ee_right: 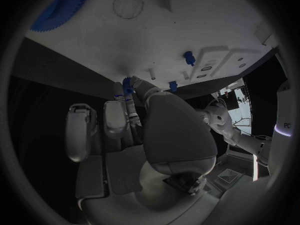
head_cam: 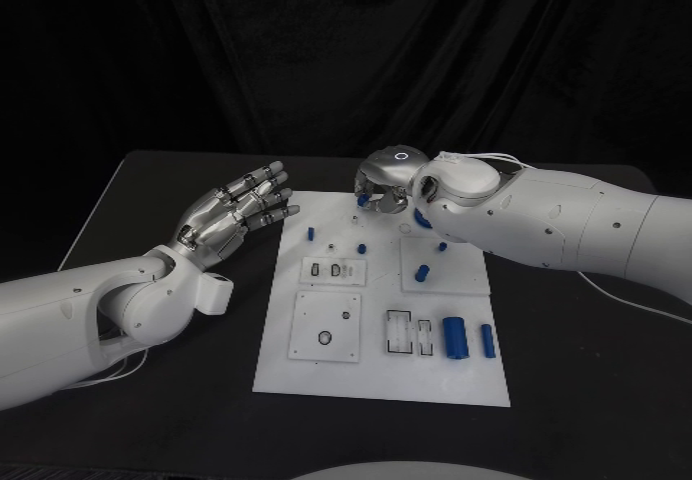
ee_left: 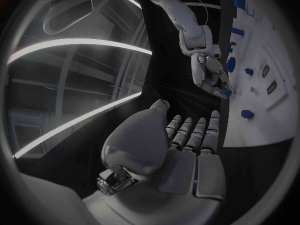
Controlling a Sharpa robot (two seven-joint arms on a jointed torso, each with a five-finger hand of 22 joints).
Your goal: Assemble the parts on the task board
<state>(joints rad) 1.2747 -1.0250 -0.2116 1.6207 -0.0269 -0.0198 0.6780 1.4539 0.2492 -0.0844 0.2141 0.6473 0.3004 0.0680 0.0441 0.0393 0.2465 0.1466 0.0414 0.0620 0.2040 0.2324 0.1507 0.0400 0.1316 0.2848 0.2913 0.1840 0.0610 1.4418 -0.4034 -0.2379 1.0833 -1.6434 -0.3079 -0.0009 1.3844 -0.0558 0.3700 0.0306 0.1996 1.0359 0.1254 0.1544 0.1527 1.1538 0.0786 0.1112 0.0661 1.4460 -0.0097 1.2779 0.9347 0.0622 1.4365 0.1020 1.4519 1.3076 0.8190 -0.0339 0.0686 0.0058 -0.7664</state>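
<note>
The white task board (head_cam: 274, 375) lies in the middle of the table. My right hand (head_cam: 384, 188) hovers over its far edge, fingers curled down, pinching a small blue part (ee_right: 128, 84) between thumb and fingertips just above the board (ee_right: 94, 50). The left wrist view shows that right hand (ee_left: 211, 77) with the blue part (ee_left: 228, 92) at its tips. My left hand (head_cam: 238, 208) is raised beside the board's far left corner, fingers apart and holding nothing. Blue pegs (head_cam: 310, 233) (head_cam: 423, 270) stand in the board, and two blue cylinders (head_cam: 454, 338) (head_cam: 488, 340) lie near its right edge.
A blue gear (ee_right: 59, 7) sits on the board close to my right wrist. Rectangular white plates with slots (head_cam: 335, 269) and a hole (head_cam: 326, 325) occupy the board's left half. Black table surface (head_cam: 173, 400) surrounds the board.
</note>
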